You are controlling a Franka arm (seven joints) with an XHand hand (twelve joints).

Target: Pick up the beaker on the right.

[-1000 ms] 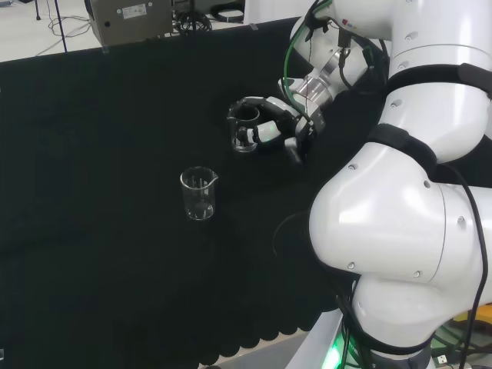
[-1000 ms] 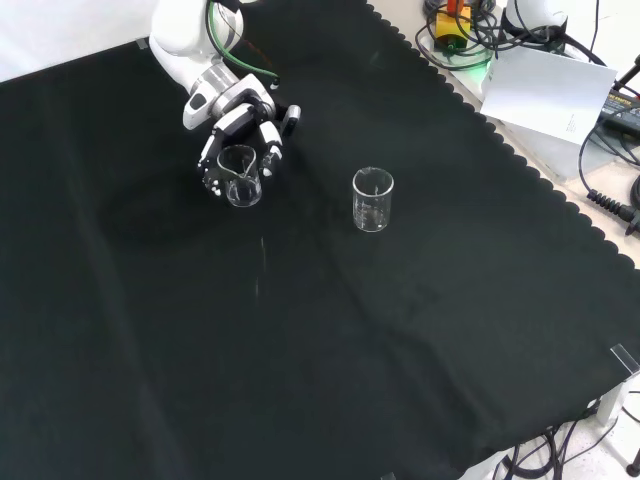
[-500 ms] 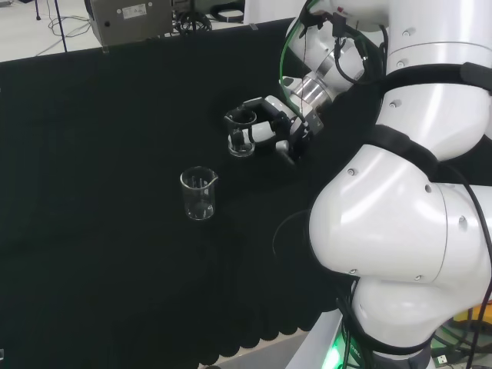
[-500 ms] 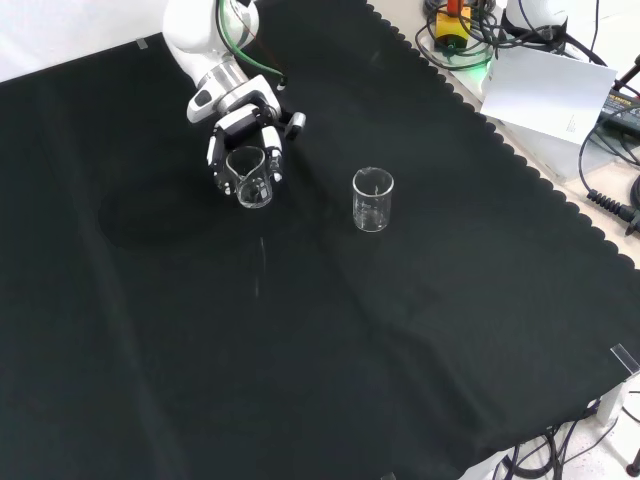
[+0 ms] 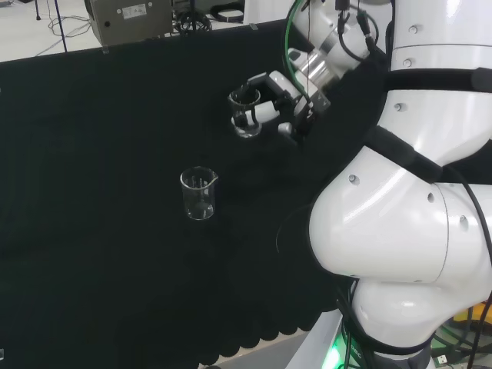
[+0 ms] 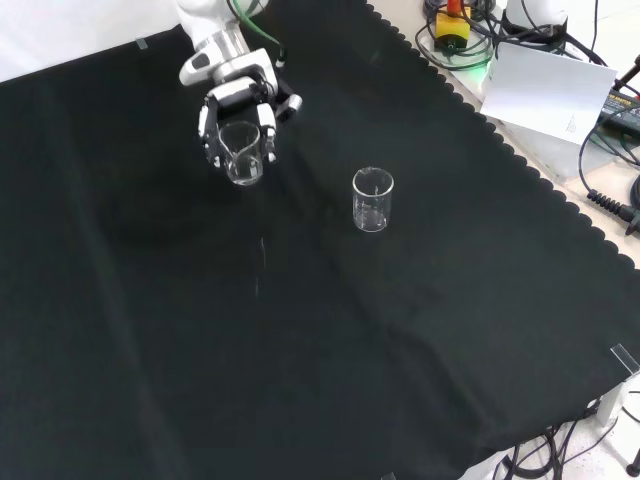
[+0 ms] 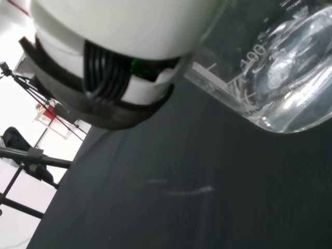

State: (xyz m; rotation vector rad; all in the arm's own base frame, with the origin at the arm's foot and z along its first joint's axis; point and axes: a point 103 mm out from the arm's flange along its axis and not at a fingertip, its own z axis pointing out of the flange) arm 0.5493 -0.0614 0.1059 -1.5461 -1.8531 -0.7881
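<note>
Since the earlier frame I am carrying the beaker higher, farther from the second beaker. My hand is curling round it; smooth glass may be slipping if I tilt.

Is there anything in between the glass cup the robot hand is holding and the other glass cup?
No. In the front view, only bare black cloth lies between the held beaker and the other beaker.

A plain black cloth with a scalloped edge is spread over the bench. Two beakers of clear glass are seen: the held beaker and the free beaker, both with white printed markings. The hand is coloured black and white
</note>
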